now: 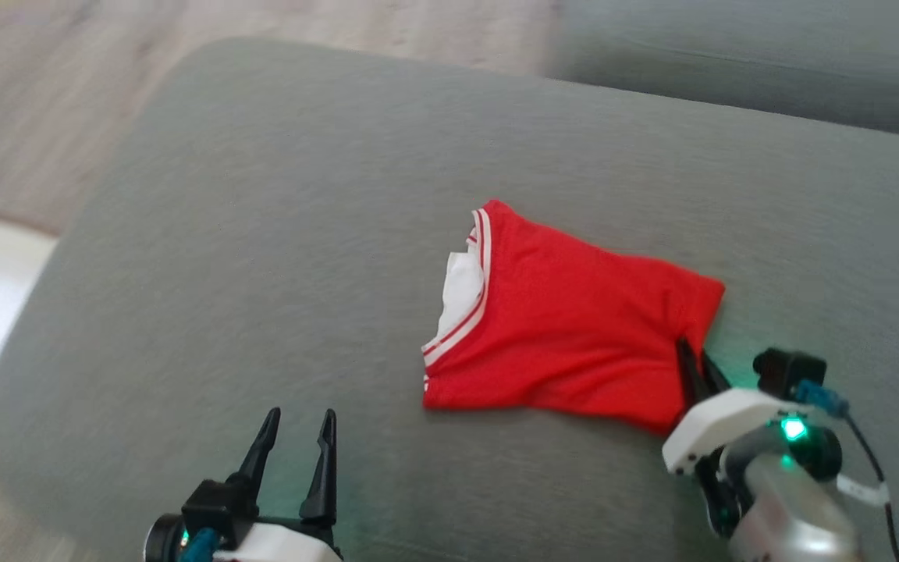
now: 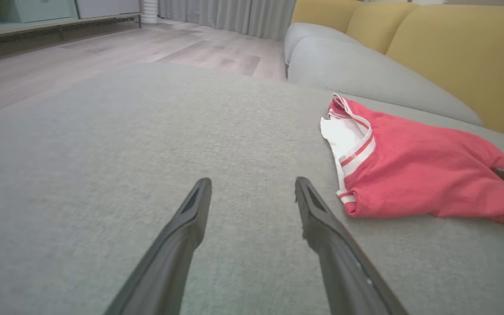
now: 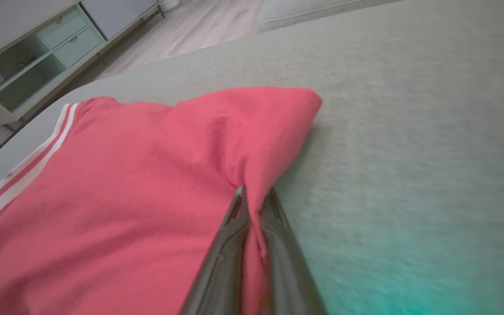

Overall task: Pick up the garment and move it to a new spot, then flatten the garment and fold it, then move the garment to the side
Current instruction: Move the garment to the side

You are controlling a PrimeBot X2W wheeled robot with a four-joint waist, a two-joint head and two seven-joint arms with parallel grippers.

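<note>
red garment (image 1: 574,328) pinched on the grey sofa (image 1: 262,234)
right gripper (image 3: 254,194) clamped on its edge; left gripper (image 1: 301,425) spread wide, empty.

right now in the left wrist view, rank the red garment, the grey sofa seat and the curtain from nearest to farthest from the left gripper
1. red garment, just right of the left gripper.
2. grey sofa seat, behind the garment, upper right.
3. curtain, farthest back, top centre.
</note>
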